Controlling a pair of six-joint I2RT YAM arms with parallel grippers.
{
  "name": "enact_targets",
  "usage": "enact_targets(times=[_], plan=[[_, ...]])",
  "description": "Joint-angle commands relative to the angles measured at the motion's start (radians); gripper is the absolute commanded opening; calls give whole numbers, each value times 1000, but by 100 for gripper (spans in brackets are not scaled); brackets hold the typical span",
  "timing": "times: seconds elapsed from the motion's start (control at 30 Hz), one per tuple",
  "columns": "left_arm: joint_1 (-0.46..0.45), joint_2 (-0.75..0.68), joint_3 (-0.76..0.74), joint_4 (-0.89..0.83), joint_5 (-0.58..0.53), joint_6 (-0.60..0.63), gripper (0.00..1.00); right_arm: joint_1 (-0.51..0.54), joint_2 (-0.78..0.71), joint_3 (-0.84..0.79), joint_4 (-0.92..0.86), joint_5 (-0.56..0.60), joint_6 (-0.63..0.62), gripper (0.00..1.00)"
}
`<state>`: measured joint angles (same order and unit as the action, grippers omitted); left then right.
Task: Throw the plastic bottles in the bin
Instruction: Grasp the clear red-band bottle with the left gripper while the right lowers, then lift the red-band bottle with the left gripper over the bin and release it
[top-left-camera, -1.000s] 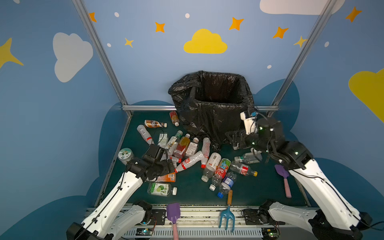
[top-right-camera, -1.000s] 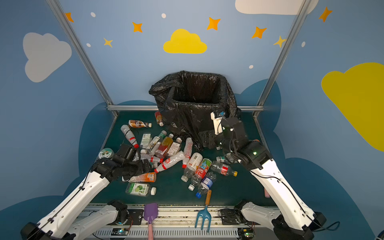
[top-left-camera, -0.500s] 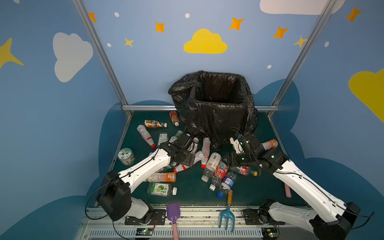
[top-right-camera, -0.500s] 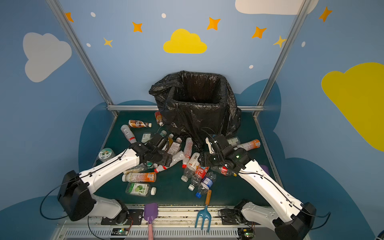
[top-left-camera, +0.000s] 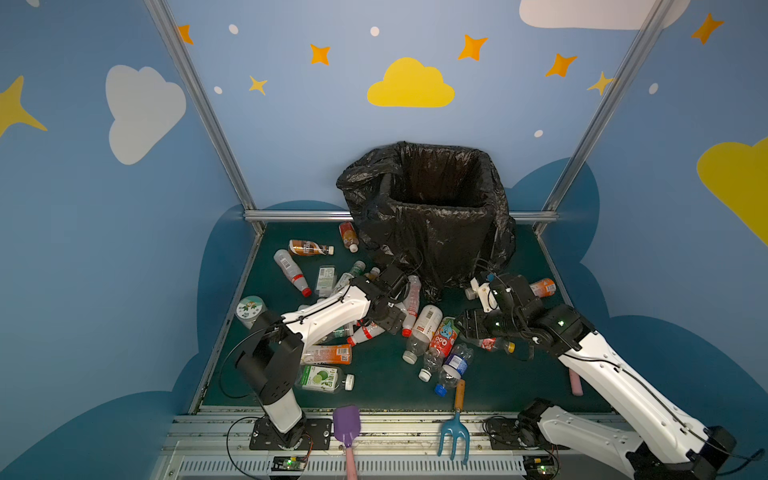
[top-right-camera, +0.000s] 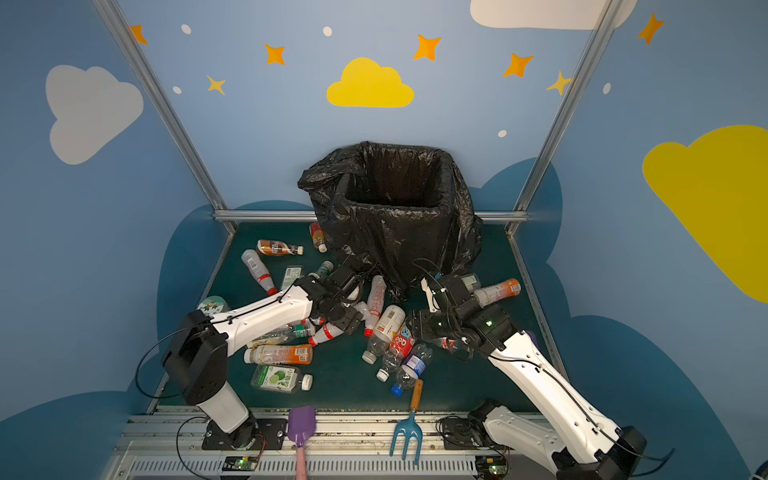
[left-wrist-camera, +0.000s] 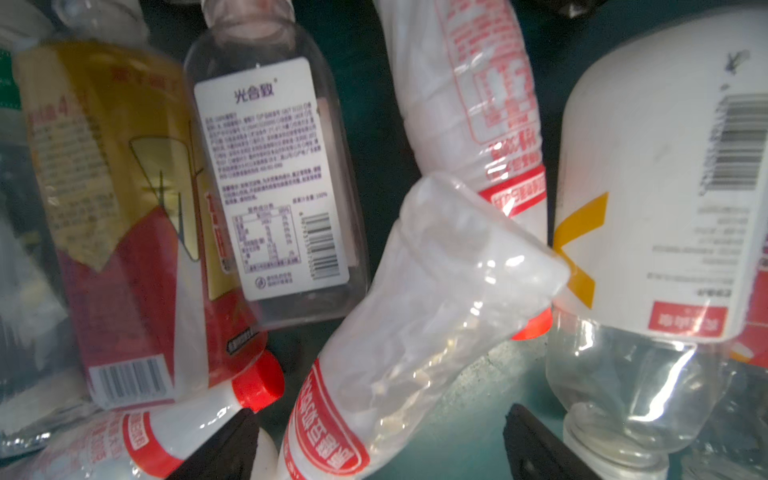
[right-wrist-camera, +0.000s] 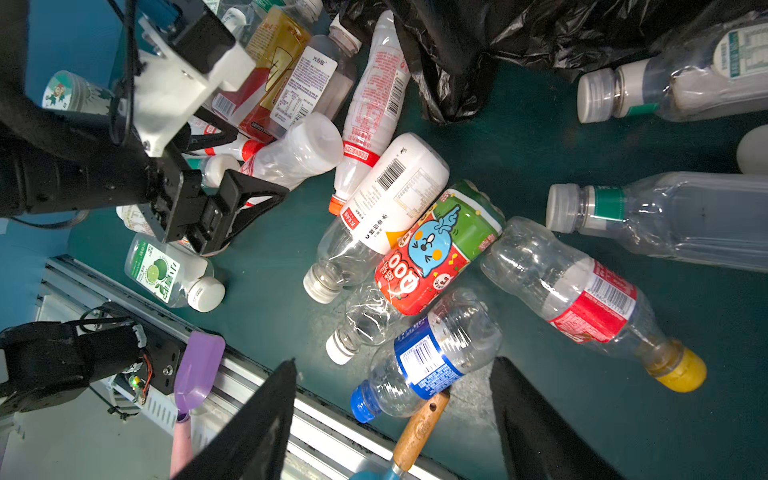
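Now, left pincer (left-wrist-camera: 374, 428) gaped empty astride a crushed bottle (left-wrist-camera: 436, 291) mid-frame, poised to grab; right pincer (right-wrist-camera: 392, 361) gaped empty too.

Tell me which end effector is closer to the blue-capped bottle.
Right. The right end effector hangs open just above the blue-capped bottle; the left end effector is farther off, open over red-labelled bottles.

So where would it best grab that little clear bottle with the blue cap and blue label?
Likely the labelled middle of the blue-cap bottle, coming down from above with the right fingers either side. It lies flat on its side, so its round body offers two opposite faces; the rake handle crowds its cap end and other bottles its base.
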<state>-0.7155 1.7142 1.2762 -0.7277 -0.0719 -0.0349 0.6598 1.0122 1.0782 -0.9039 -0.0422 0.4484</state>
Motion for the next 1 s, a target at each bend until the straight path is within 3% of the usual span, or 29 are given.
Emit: enact_targets(times=[0.0, 0.1, 0.3, 0.33, 0.37, 0.4, 0.47, 0.7, 0.97], plan=[[2, 40, 37, -10, -22, 42, 89, -13, -6, 14, -28, 4, -29, 73], [1, 78, 54, -12, -34, 57, 82, -23, -5, 14, -30, -2, -30, 73], [1, 144, 86, -21, -41, 83, 80, -35, -14, 13, -28, 1, -26, 73], [1, 151, 96, -24, -42, 88, 72, -38, -16, 11, -29, 2, -25, 73], [0, 157, 106, -31, -44, 92, 58, -41, -18, 8, -28, 4, -24, 73], [1, 162, 115, -36, -46, 92, 37, -44, -20, 6, -29, 5, -23, 73], [1, 166, 124, -39, -51, 93, 14, -50, -23, 3, -28, 5, -23, 73], [1, 151, 201, -117, -58, 84, 14, -67, -24, 0, -20, 2, -25, 73], [1, -53, 279, -185, -78, -7, 13, -78, -4, 14, 0, -5, -32, 73]])
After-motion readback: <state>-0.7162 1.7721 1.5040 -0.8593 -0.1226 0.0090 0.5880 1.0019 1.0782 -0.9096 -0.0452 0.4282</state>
